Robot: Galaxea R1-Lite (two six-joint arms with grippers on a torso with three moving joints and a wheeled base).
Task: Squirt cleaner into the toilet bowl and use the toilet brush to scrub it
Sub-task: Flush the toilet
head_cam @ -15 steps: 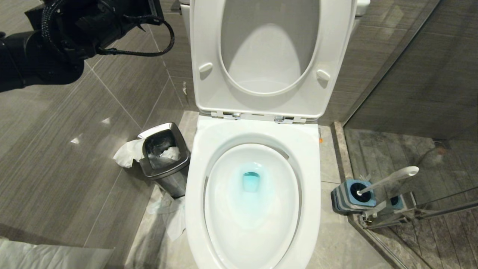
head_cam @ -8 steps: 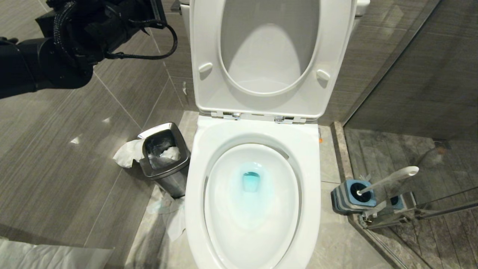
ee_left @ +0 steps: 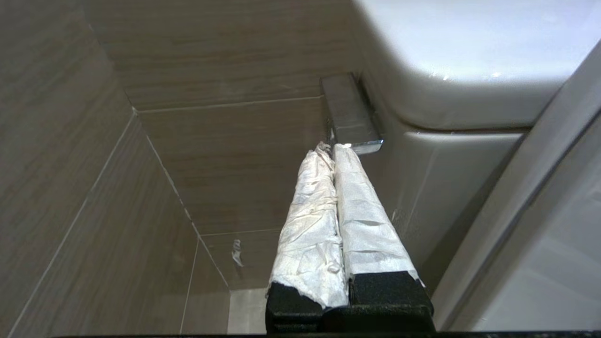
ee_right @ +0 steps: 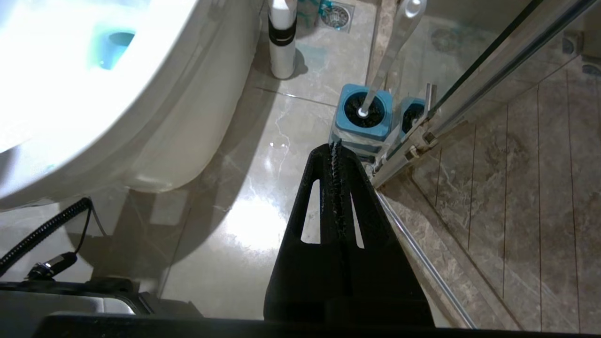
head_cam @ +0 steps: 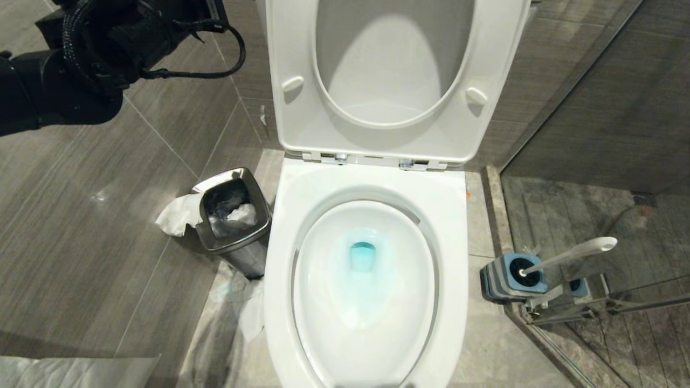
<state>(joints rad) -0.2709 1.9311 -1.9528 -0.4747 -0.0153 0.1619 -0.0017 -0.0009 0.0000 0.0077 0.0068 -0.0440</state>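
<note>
The toilet bowl (head_cam: 366, 183) stands open, its seat and lid (head_cam: 388, 64) raised, with blue-tinted water (head_cam: 362, 256) at the bottom. To its right the toilet brush (head_cam: 571, 252) leans in a blue-topped holder (head_cam: 512, 277). My left arm (head_cam: 108, 37) is raised left of the lid. The left gripper (ee_left: 332, 149) is shut and empty, its white-wrapped fingertips just short of a chrome flush lever (ee_left: 350, 117) on the tank's side. Well above the floor, my right gripper (ee_right: 334, 145) is shut on nothing, away from the holder (ee_right: 364, 112) and the brush handle (ee_right: 399, 33).
A steel waste bin (head_cam: 237, 245) with crumpled paper (head_cam: 175, 215) beside it stands left of the bowl. A white bottle with a black band (ee_right: 281, 37) stands on the floor beside the toilet. A glass shower door and its rail (head_cam: 593, 307) border the right.
The whole head view has shifted slightly, with the toilet a little higher and larger in the picture, so the camera moved. Both grippers stay shut.
</note>
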